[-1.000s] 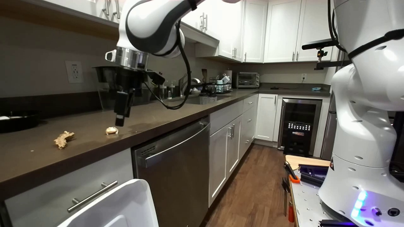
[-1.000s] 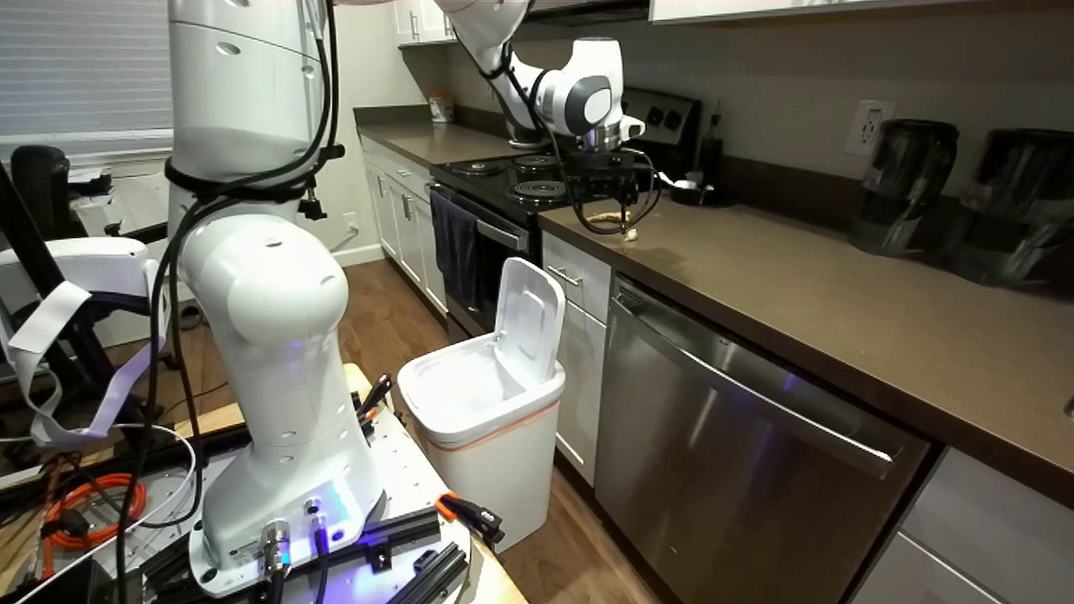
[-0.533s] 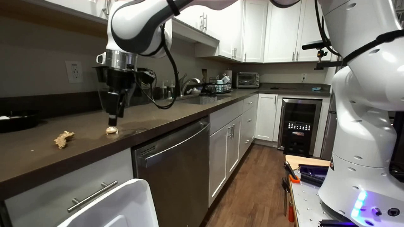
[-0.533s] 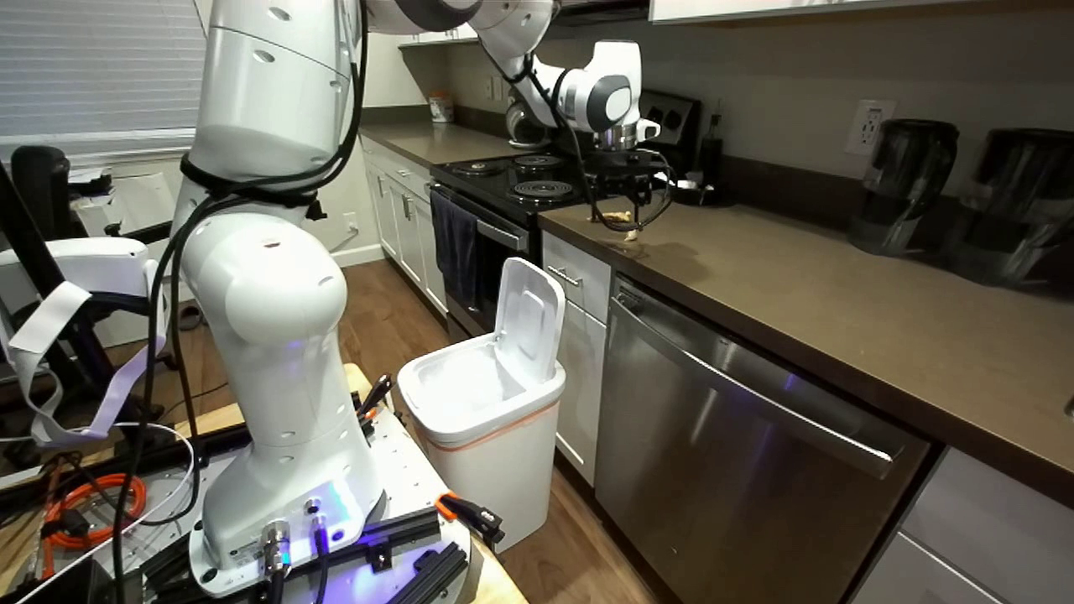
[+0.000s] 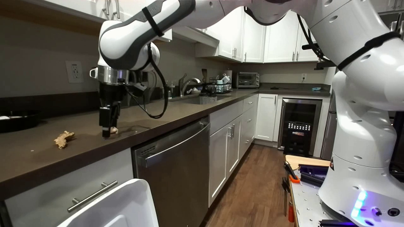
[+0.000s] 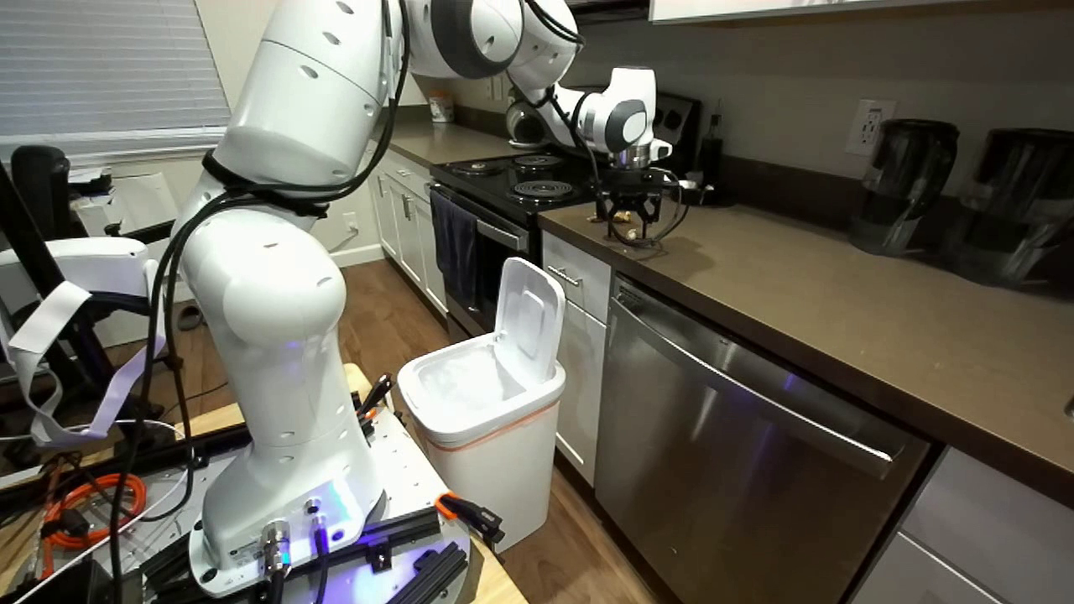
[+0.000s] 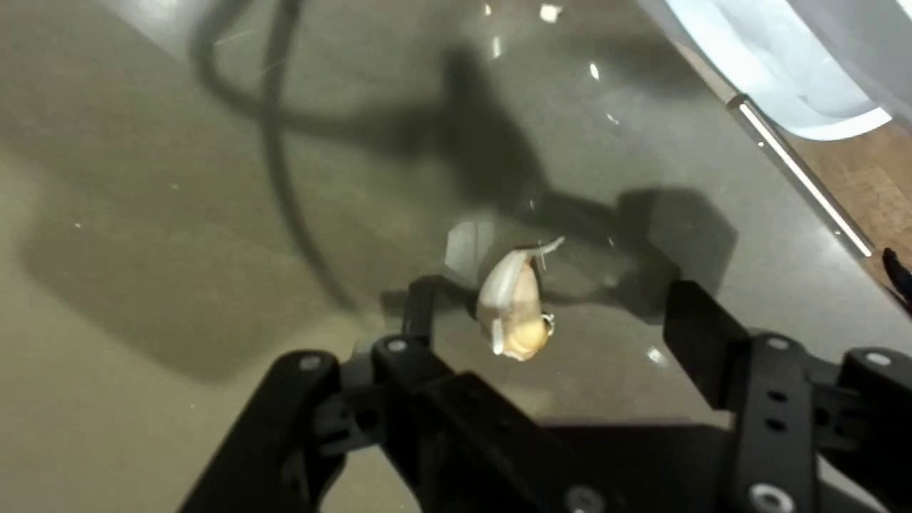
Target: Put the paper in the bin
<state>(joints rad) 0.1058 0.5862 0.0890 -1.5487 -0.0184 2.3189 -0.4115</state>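
Note:
No paper shows that I can make out. A small whitish garlic clove (image 5: 113, 130) lies on the dark countertop near its front edge. It also shows in the wrist view (image 7: 513, 306), between my spread fingers and nearer the left one, touching neither. My gripper (image 7: 559, 322) is open and empty, pointing down over the clove; it shows low at the counter in both exterior views (image 5: 110, 126) (image 6: 629, 236). In an exterior view one finger partly covers the clove. The white bin (image 6: 503, 470) stands on the floor against the cabinets with its lid up; its lid (image 5: 126, 205) shows in an exterior view.
A knobbly tan piece like ginger root (image 5: 63, 139) lies on the counter beside the clove. A black pan (image 5: 19, 122) is further back. The stove (image 6: 537, 180) adjoins the counter. Dark pitchers (image 6: 902, 184) stand by the wall. A drawer handle (image 5: 93, 196) sticks out below the counter edge.
The gripper has come down to the counter around the garlic clove, moving left in an exterior view. A finger now partly hides the clove there. The clove, root and bin have not moved.

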